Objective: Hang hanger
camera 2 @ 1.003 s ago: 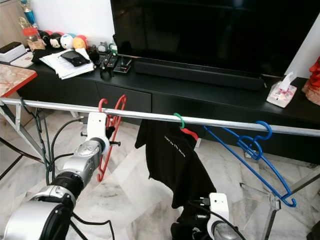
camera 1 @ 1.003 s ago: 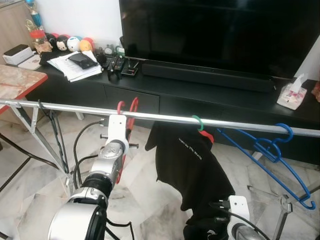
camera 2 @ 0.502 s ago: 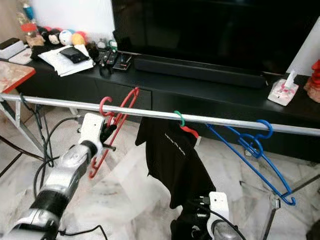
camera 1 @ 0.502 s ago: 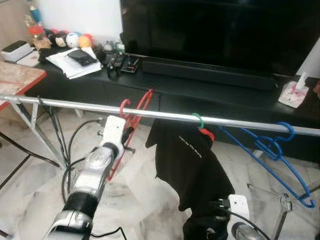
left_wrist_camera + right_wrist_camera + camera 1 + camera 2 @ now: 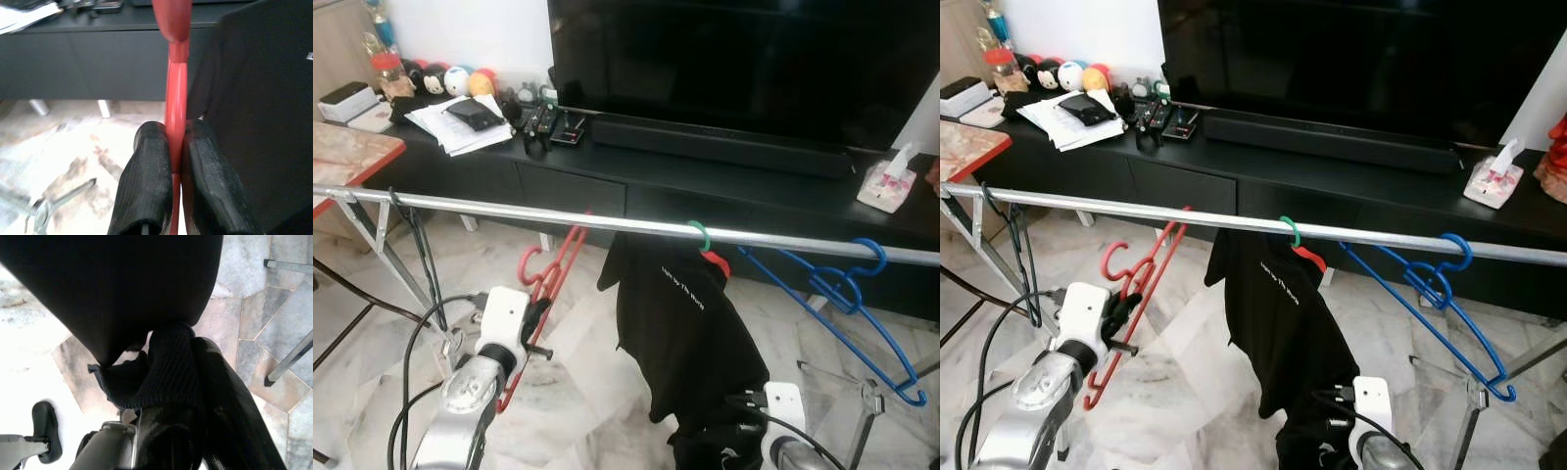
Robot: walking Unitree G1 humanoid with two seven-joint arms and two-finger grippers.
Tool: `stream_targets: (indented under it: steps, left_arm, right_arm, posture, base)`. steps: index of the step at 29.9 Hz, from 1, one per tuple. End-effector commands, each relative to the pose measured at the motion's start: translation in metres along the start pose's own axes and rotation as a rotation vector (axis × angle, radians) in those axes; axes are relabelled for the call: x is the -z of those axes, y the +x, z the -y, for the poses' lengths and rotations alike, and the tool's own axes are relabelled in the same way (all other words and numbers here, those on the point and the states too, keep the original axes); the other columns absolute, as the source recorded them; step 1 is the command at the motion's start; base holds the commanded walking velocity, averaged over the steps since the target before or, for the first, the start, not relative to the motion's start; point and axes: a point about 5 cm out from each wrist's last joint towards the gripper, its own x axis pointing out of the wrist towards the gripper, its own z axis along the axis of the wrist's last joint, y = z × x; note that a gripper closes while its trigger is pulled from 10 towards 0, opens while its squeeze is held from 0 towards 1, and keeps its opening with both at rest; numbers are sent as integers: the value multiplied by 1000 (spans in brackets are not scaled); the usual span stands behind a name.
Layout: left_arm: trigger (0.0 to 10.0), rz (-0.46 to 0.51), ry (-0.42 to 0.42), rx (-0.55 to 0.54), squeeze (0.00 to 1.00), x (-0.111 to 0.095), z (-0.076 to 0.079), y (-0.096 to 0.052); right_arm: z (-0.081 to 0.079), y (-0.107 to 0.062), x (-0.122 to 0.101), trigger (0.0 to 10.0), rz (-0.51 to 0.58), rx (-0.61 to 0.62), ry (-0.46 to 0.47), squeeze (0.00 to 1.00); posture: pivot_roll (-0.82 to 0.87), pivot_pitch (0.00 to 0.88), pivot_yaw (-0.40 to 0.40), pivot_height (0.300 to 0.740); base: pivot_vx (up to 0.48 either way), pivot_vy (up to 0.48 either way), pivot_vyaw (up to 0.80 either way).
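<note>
My left gripper [image 5: 536,315] is shut on the lower bar of a red hanger [image 5: 548,274]. In the left wrist view its fingers [image 5: 149,161] pinch the red hanger [image 5: 176,98]. The hanger's hook sits in front of the silver rail [image 5: 509,209] and does not touch it. A black T-shirt [image 5: 680,323] hangs from the rail on a green-hooked hanger [image 5: 700,235]. My right gripper [image 5: 188,382] is shut on the black T-shirt's hem [image 5: 168,367], low under the rail. Blue hangers [image 5: 847,294] hang at the rail's right end.
Behind the rail stands a black TV cabinet [image 5: 656,186] with a large TV [image 5: 734,69], papers [image 5: 460,127], remotes and a tissue box [image 5: 884,186]. A red-edged table [image 5: 342,162] is at the left. Rack legs [image 5: 386,255] and cables cross the marble floor.
My left arm has drawn back toward me with the red hanger. Its hook, level with the rail before, is now in front of it. The right gripper still holds the shirt.
</note>
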Motion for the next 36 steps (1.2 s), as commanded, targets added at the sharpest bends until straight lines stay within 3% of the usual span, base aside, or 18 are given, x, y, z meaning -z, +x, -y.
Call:
stream_targets:
  steps: [1,4,9,11,15,18,19,21,29,36]
  left_arm:
    - [10000,31,-25,-48,0,-4,-4,-7]
    - [10000,38,-74,-113,0,-2,-8,-15]
    - [10000,32,-88,-129,0,-2,-9,-20]
    - [10000,25,-131,-174,0,1,-15,-24]
    - [10000,30,-120,-195,0,0,-19,-28]
    - [10000,33,-133,-212,0,0,-20,-32]
    - [10000,33,-133,-212,0,0,-20,-32]
    - [10000,32,-132,-215,0,-1,-21,-35]
    - [10000,34,-109,-202,0,-2,-21,-37]
    - [10000,37,-107,-183,0,-5,-21,-37]
  right_arm:
    - [3,0,-3,10000,31,17,35,0]
    - [3,-1,-4,10000,55,16,37,0]
    - [3,-1,-5,10000,84,15,50,0]
    - [2,-2,-5,10000,116,21,90,0]
    - [1,-3,-5,10000,153,26,105,0]
    - [16,-3,-54,10000,358,34,115,0]
    - [16,-3,-54,10000,358,34,115,0]
    - [26,-10,-92,10000,526,49,125,0]
    - [27,-19,-110,10000,646,45,125,0]
    - [23,-37,-130,10000,754,11,91,0]
  posture:
    - [-24,0,-45,740]
    - [-20,0,-47,740]
    - [-18,0,-41,740]
    - [-21,0,-37,740]
    - [-14,0,-35,740]
    - [-20,0,-23,740]
    - [-20,0,-23,740]
    - [-32,0,-10,740]
    - [-36,0,2,740]
    - [-49,0,8,740]
  base:
    - [0,0,0]
    - [0,0,0]
    - [0,0,0]
    - [0,0,0]
    - [0,0,0]
    - [0,0,0]
    - [0,0,0]
    - [0,0,0]
    - [-228,0,0]
    - [-306,0,0]
